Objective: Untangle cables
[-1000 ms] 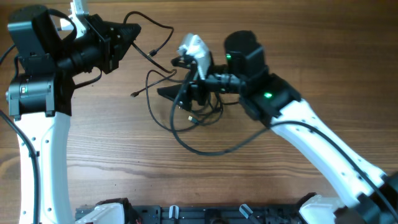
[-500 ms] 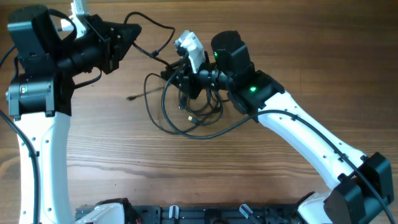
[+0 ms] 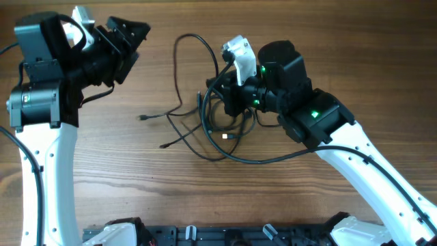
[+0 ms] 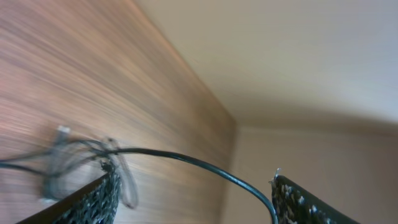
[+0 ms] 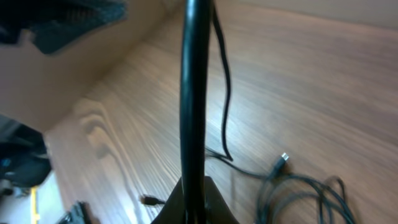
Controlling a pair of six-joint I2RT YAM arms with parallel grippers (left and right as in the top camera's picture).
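- The thin black cables lie in a loose knot at the middle of the brown wooden desk. One loop arches toward the far edge, and two free ends trail left, one tipped with a small plug.
- Your white-and-black right hand sits over the knot, pinched closed on one black strand. If that strand threads through the other loops, pulling it may cinch the knot tighter rather than open it.
- A cord this thin can slip through closed fingers under tension, and you lose the pull.
- Nothing pins the bundle, so a long lift may drag the whole knot across the desk instead of separating it.
- Your black left hand hangs wide open near the far left, holding nothing. From overhead it is well apart from the knot.
- In the left wrist view a strand arcs across between the fingers. That view is blurred, and you cannot tell whether the strand touches a finger or lies beyond. Closing there could catch the wrong strand.
- From overhead, the right hand and its arm cover the knot's right side. You cannot count the cables or tell which crosses over which.
- In the right wrist view the held strand runs off the top edge.
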